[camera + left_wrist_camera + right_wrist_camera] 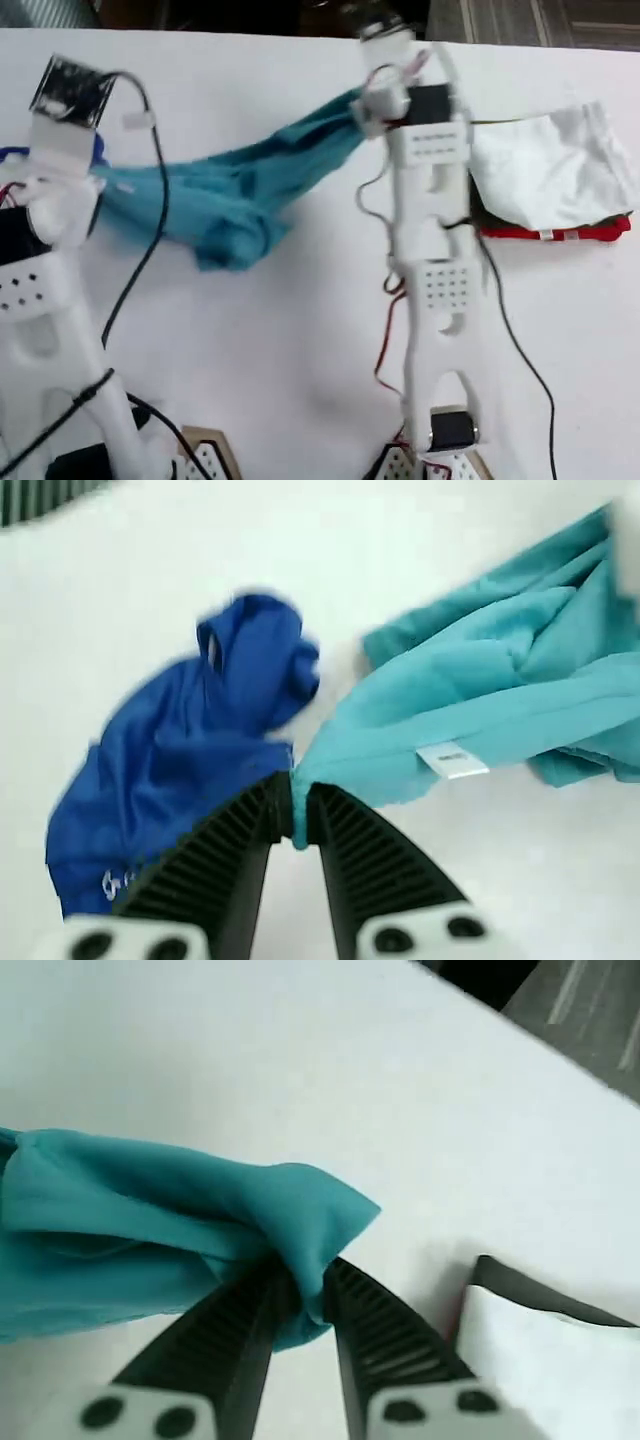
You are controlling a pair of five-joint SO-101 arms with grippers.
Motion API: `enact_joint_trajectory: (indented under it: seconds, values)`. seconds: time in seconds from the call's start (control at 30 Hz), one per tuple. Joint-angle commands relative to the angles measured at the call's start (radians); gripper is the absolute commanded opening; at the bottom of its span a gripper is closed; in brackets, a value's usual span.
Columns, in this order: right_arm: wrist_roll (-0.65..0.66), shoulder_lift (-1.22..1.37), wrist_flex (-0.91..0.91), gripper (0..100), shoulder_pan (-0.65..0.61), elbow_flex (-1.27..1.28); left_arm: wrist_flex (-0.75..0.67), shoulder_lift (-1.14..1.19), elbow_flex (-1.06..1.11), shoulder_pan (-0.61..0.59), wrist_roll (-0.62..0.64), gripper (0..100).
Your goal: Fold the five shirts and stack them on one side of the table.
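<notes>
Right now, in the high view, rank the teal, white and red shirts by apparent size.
1. teal shirt, stretched out wide.
2. white shirt.
3. red shirt, mostly covered; just its edge shows.

A crumpled teal cloth shirt [230, 200] spanned from the left to far centre. A rumpled blue cloth shirt [180, 750] lay beside its left end. At right, a folded white cloth shirt [550, 170] lay stacked over a red cloth shirt [560, 233].

Left gripper [298, 815] at the far left pinches the teal shirt [480, 710]; right gripper [303, 1290], stretched to the far centre, pinches its other end.
</notes>
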Motion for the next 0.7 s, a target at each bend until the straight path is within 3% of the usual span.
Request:
enact_joint_trajectory:
  seconds: [0.0, 0.13, 0.3, 0.57, 0.67]
  values:
    - [0.064, -0.182, 0.002, 2.1, 0.087, -0.043, 0.061, -0.04, -0.185, 0.081, 0.054, 3]
    - [0.078, -0.26, -0.005, 2.1, 0.147, -0.041, 0.127, -0.04, -0.274, 0.1, 0.086, 3]
    - [0.074, -0.232, -0.073, 2.1, 0.142, -0.018, 0.124, -0.038, -0.188, 0.04, 0.077, 3]
    - [0.072, -0.024, -0.248, 2.6, 0.065, 0.034, -0.048, -0.038, 0.114, -0.12, 0.04, 3]
    - [0.072, 0.035, -0.248, 10.0, 0.018, 0.029, -0.11, -0.038, 0.232, -0.12, -0.023, 3]
